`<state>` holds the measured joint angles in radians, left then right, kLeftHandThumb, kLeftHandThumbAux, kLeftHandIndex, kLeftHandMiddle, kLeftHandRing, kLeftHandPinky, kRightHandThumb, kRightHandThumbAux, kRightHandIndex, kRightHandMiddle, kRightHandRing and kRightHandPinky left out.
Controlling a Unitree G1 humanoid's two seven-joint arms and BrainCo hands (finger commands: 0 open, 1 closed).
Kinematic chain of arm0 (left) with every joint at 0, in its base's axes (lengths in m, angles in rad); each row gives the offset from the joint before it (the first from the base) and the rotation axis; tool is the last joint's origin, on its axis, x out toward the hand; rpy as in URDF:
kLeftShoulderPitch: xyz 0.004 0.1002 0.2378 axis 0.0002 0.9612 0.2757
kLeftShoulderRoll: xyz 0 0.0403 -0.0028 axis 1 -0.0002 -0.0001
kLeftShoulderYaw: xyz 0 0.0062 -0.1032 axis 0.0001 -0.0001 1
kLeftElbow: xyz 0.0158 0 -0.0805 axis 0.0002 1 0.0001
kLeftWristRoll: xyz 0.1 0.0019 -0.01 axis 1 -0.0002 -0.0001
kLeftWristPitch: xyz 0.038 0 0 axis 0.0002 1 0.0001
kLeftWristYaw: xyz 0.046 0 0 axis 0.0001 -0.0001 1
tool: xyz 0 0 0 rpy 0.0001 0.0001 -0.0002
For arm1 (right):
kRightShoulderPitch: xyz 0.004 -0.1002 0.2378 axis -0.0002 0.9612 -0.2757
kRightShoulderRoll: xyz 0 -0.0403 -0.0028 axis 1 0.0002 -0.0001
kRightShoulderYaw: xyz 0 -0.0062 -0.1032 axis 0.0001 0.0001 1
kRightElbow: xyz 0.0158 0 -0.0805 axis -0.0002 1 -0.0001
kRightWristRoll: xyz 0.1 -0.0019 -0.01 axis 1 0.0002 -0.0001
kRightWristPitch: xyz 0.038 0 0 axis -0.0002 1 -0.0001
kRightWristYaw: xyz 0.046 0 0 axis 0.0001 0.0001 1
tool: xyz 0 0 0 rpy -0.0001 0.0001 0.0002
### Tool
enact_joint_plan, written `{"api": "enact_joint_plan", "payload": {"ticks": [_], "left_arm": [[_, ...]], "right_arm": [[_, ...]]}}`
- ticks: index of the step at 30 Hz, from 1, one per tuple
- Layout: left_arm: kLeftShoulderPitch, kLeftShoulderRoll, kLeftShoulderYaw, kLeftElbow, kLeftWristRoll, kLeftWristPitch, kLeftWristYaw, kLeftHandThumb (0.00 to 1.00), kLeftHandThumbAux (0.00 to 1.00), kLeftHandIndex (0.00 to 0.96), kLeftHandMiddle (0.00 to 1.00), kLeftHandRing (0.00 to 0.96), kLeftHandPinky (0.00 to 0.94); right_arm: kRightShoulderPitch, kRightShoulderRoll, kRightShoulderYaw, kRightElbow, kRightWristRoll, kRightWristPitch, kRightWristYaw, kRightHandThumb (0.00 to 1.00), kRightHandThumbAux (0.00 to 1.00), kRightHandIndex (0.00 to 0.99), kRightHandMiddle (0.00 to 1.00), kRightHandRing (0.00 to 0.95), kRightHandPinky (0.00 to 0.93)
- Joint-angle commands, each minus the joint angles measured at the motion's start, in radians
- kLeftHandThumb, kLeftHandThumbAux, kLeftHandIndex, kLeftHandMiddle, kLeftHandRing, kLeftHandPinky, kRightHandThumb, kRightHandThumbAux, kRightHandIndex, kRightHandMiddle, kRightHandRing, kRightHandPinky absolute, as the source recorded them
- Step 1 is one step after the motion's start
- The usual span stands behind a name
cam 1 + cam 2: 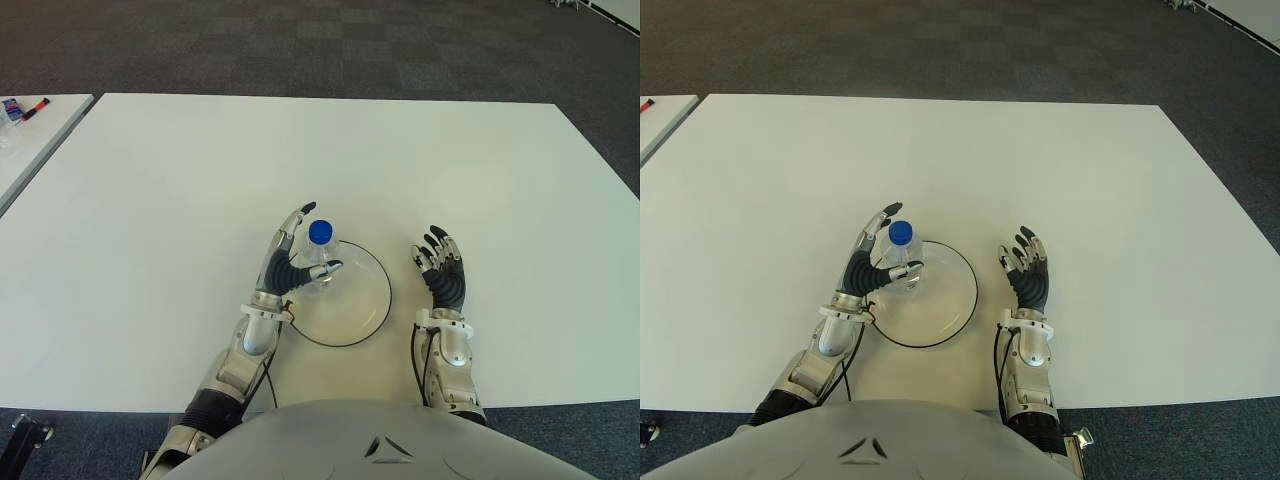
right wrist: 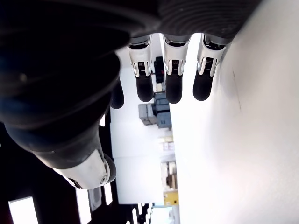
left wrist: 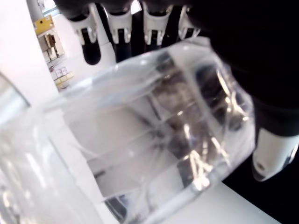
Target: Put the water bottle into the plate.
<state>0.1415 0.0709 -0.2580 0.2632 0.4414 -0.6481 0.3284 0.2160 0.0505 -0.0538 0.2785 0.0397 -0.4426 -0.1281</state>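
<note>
- left hand [image 1: 287, 262] open round water bottle [image 1: 318, 258], thumb in front, fingers behind
- bottle upright, blue cap up, standing at left rim of plate [image 1: 375, 300] on white table [image 1: 180, 180]
- right hand [image 1: 440, 266] just right of plate, fingers spread, empty

Clear water bottle [image 3: 159, 135] fills most of frame, body ribbed, slanting from lower left to upper right. Four fingers [image 3: 121, 28] of left hand [image 3: 196, 42] along top edge, dark with white segments, tips at bottle's upper side. Thumb with white tip at right edge, clear of bottle. White table [image 3: 238, 205] at left edge. Blurred shelves in upper left.
</note>
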Motion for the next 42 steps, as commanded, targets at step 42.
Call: {"api": "enact_joint_plan", "payload": {"ticks": [42], "left_arm": [[0.038,-0.003,0.023,-0.159,-0.111,0.000,-0.110,0.000,0.696,0.118,0.157,0.143,0.162]], "right_arm": [[0.009,0.018,-0.003,0.077,-0.023,0.041,-0.012,0.513,0.724,0.175,0.131,0.123,0.179]]}}
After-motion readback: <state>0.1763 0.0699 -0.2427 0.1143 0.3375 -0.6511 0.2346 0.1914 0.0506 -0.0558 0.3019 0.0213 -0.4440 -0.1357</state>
